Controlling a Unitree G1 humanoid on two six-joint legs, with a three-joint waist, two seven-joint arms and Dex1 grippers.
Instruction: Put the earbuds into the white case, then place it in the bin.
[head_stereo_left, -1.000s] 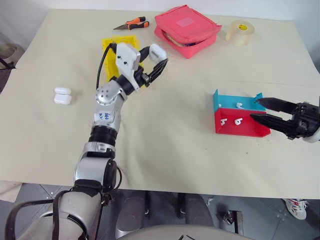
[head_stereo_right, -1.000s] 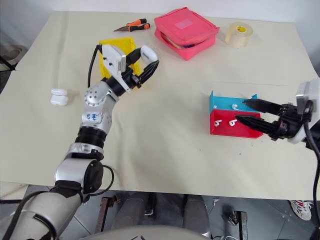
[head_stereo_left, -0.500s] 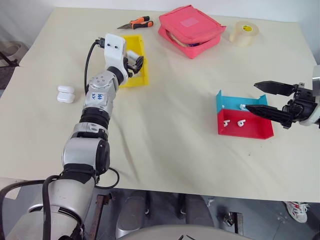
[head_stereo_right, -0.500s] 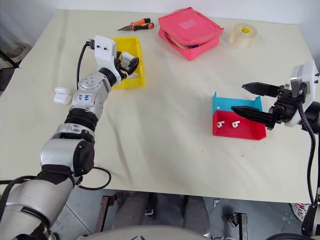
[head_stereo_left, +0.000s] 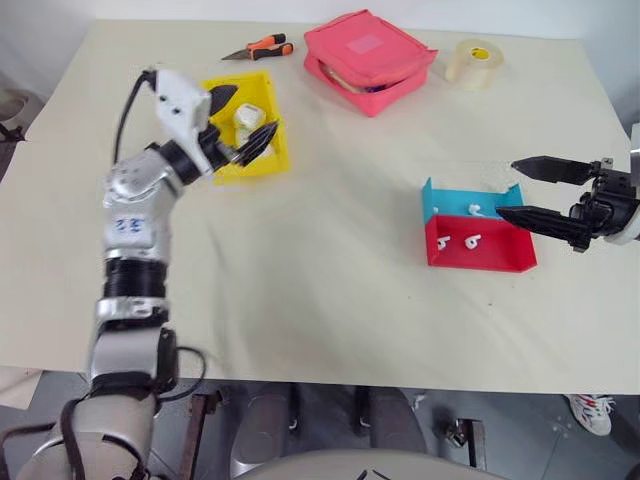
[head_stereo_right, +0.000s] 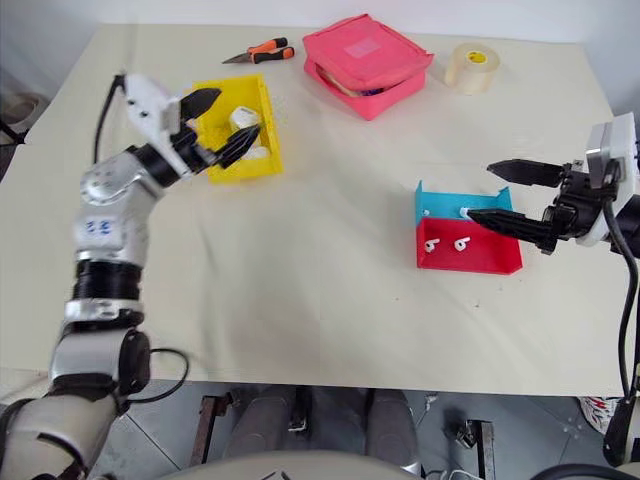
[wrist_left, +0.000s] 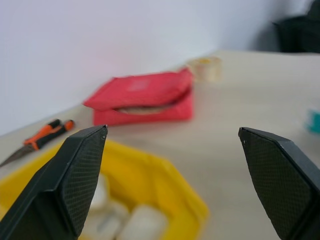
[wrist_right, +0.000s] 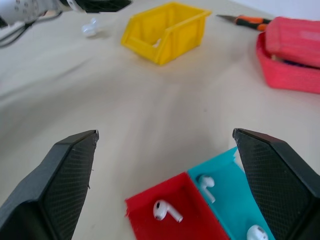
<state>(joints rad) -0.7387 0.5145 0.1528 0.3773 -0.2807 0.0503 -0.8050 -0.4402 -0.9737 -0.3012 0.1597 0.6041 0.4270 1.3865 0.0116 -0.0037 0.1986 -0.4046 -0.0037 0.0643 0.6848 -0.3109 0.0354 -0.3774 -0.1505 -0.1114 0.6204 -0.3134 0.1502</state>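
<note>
The yellow bin (head_stereo_left: 252, 169) stands at the far left of the table with white cases (head_stereo_left: 245, 114) lying inside it. My left gripper (head_stereo_left: 243, 120) hovers just over the bin's near left side, open and holding nothing. Its fingers (wrist_left: 75, 175) stand wide apart in the left wrist view, with the cases (wrist_left: 142, 225) below them. Earbuds (head_stereo_left: 470, 240) lie in the red-and-blue tray (head_stereo_left: 490, 262) at the right. My right gripper (head_stereo_left: 508, 188) is open at the tray's right end, its fingertips over the blue part. Another white case (wrist_right: 90, 27) lies on the table left of the bin.
A pink zip pouch (head_stereo_left: 370, 55) sits at the back centre, with a roll of tape (head_stereo_left: 473, 62) to its right. Orange-handled cutters (head_stereo_left: 258, 48) lie behind the bin. Bare table stretches between the bin and the tray.
My left gripper carried a white case to the bin, let it go there, opened, and drew back to the left. The right gripper stayed by the tray.
</note>
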